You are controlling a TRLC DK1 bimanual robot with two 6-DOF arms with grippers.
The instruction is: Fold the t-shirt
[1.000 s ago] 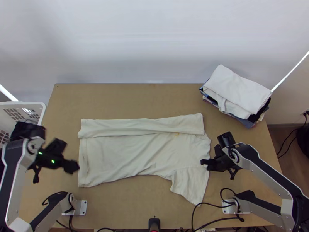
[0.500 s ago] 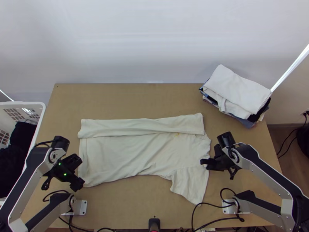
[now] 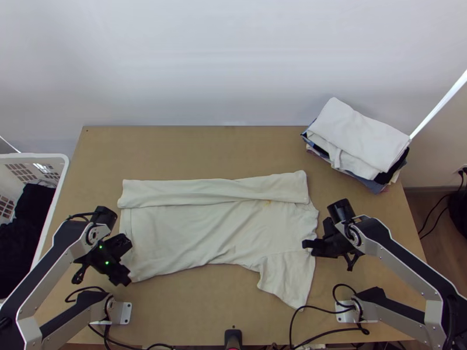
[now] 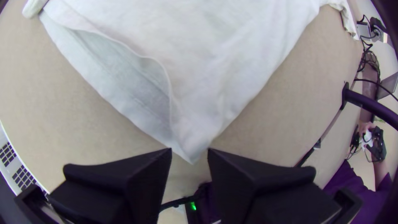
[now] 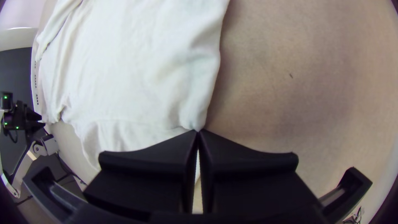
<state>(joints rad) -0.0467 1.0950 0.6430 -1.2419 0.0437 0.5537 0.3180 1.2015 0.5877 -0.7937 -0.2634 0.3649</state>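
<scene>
The white t-shirt lies flat on the table, its far long side folded over in a strip and one sleeve spread toward the near edge at the right. At its near left corner is my left gripper; in the left wrist view that gripper stands open, with the shirt's corner between its fingertips. My right gripper is at the shirt's right edge above the sleeve; in the right wrist view this gripper is shut on a pinch of the shirt's edge.
A stack of folded clothes sits at the table's far right corner. A white basket with dark cloth stands along the left side. Black cables run across the near edge, around the arm bases.
My left gripper has moved right and toward the near edge, from beside the basket to the shirt's near left corner. The right arm and the shirt have hardly changed.
</scene>
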